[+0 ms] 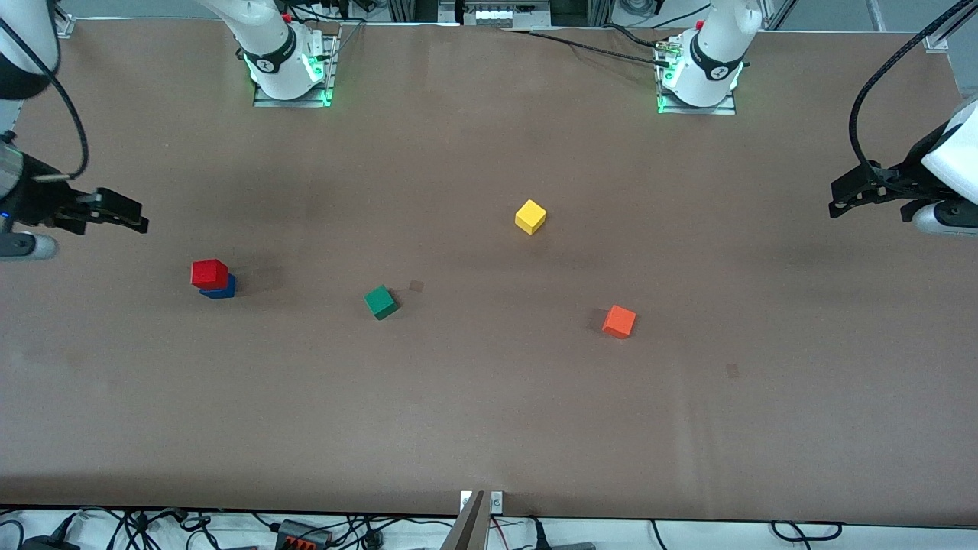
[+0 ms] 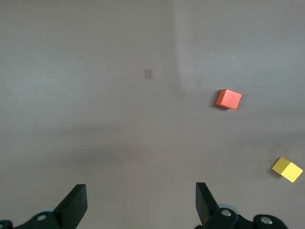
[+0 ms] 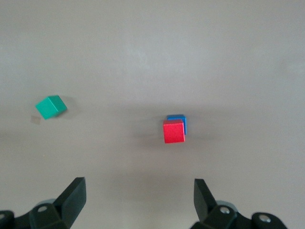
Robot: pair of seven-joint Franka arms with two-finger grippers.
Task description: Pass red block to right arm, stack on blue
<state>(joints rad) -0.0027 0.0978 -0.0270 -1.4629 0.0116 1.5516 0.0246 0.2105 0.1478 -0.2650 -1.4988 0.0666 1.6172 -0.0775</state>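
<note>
The red block [image 1: 208, 273] sits on top of the blue cube [image 1: 221, 289] near the right arm's end of the table; the blue shows only as an edge beneath it. Both show in the right wrist view, red [image 3: 174, 131] over blue [image 3: 179, 119]. My right gripper [image 1: 126, 218] is open and empty, raised over the table's edge at the right arm's end, apart from the stack; in its own view [image 3: 139, 198] the jaws stand wide. My left gripper [image 1: 844, 202] is open and empty, raised at the left arm's end; its own view [image 2: 141, 202] shows bare table between the jaws.
A green cube [image 1: 380, 302] lies beside the stack toward the table's middle. A yellow cube [image 1: 530, 216] lies near the middle, an orange cube [image 1: 619, 321] nearer the front camera. The brown table [image 1: 489, 412] has open room along its front.
</note>
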